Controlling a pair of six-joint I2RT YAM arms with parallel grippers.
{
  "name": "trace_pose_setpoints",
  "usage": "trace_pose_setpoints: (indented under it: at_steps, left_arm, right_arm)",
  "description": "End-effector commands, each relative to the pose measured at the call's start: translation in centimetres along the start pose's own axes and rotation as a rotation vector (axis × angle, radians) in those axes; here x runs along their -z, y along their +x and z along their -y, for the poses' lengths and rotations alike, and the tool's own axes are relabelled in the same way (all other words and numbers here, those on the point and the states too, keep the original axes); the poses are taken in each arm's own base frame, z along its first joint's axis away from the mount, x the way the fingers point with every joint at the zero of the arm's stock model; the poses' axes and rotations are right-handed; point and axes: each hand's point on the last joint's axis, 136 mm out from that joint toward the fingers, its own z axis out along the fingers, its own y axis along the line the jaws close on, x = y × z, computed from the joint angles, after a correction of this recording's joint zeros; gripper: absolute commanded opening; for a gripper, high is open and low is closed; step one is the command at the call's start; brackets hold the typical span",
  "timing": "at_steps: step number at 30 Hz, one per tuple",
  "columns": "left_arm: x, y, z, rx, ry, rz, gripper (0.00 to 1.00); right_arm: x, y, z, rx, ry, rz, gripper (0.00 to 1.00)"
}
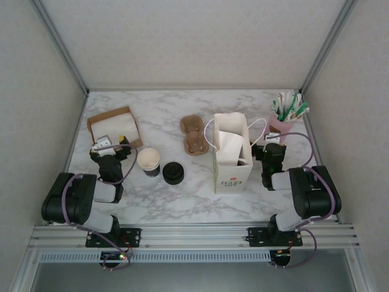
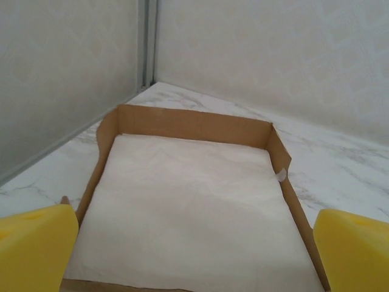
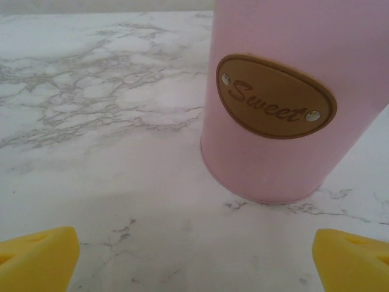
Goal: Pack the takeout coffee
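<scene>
Your left gripper (image 2: pixel 194 252) — spread wide; right gripper (image 3: pixel 194 261) — likewise; open black cup (image 1: pixel 173 173) stands lower left of centre.

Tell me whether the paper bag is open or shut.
Open. The paper bag stands upright, its mouth spread wide, and the top view looks straight down into its inside.

One readable word is "Sweet", in cursive on a brown oval badge (image 3: pixel 275 96) riveted to the pink tin (image 3: pixel 273 167), which sits around 2 o'clock on the table (image 1: pixel 158 115). The paper bag (image 1: pixel 232 164) has a small reddish print (image 1: pixel 231 180) low on its front, with "LIFE" readable below it.
</scene>
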Motion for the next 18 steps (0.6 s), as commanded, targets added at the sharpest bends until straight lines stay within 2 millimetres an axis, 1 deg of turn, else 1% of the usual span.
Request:
trace_pose_setpoints:
  at_steps: [1, 8, 18]
  left_arm:
    - [-0.39, -0.51, 0.68, -0.013, 0.044, 0.022, 0.99]
    - [-0.85, -0.43, 0.73, -0.006, 0.051, 0.009, 0.99]
    - [-1.09, -0.31, 0.80, -0.002, 0.068, -0.004, 0.99]
  right_arm:
    - [-0.39, -1.16, -0.06, -0.001, -0.010, 0.026, 0.99]
    - [-0.66, -1.15, 0.32, -0.027, -0.019, 0.014, 0.99]
    - [-0.65, -1.18, 0.28, -0.027, -0.023, 0.014, 0.99]
